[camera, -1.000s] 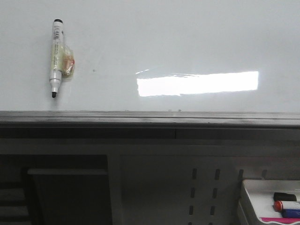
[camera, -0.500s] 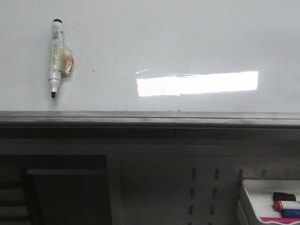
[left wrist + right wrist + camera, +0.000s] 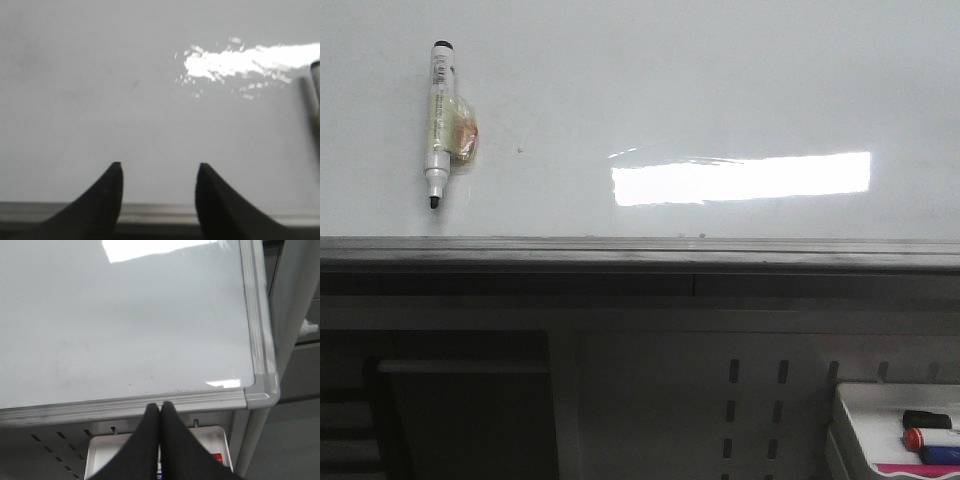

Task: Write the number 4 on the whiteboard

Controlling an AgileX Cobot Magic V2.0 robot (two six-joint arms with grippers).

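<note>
The whiteboard [image 3: 720, 90] fills the upper front view, glossy white with a bright glare and a grey edge rail [image 3: 640, 250]. No number 4 shows on it. A white marker [image 3: 439, 120] with a black tip lies at its left, a yellowish wad taped to its side. My left gripper [image 3: 159, 167] is open and empty over the whiteboard [image 3: 150, 100] near the rail; the marker's end [image 3: 315, 85] shows at the frame's edge. My right gripper [image 3: 160, 406] is shut and empty, tips at the whiteboard's [image 3: 125, 325] rail. Neither gripper shows in the front view.
A white tray [image 3: 865, 425] with a red-capped marker [image 3: 930, 437] and a black one [image 3: 928, 419] sits below the board at the right, against the grey perforated panel [image 3: 755, 400]. The tray [image 3: 100, 450] lies under my right gripper. The board's corner [image 3: 262, 390] is nearby.
</note>
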